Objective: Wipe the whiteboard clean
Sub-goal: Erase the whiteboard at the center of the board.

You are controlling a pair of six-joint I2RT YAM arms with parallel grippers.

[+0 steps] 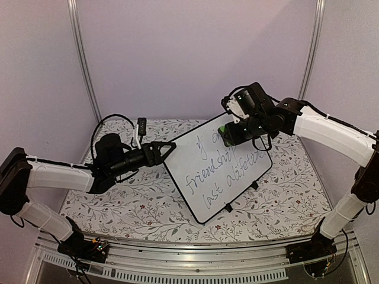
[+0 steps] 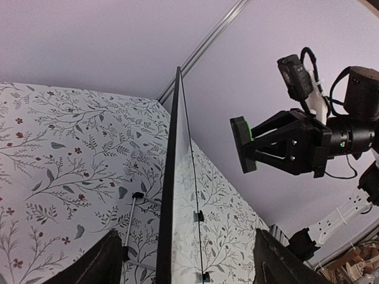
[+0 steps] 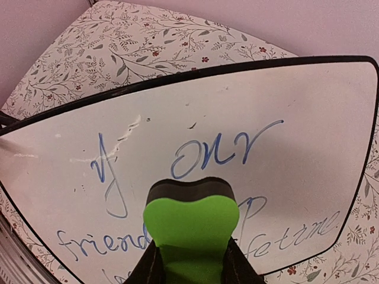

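The whiteboard (image 1: 219, 171) stands tilted on small black clip feet in the middle of the table, with blue handwriting across its face (image 3: 296, 106). My left gripper (image 1: 170, 148) is open. Its fingers straddle the board's left edge (image 2: 175, 195) without touching it. My right gripper (image 1: 230, 136) is shut on the green eraser (image 3: 190, 225), whose dark felt side faces the board below the word "our". In the left wrist view the eraser (image 2: 241, 145) hangs a short way off the board's face, held by the right gripper (image 2: 257, 148).
The table (image 1: 118, 207) has a floral cloth. Purple walls with metal poles (image 1: 83, 59) close off the back and sides. A thin metal stand rod (image 2: 131, 219) lies behind the board. The table's front rail (image 1: 189, 260) holds both arm bases.
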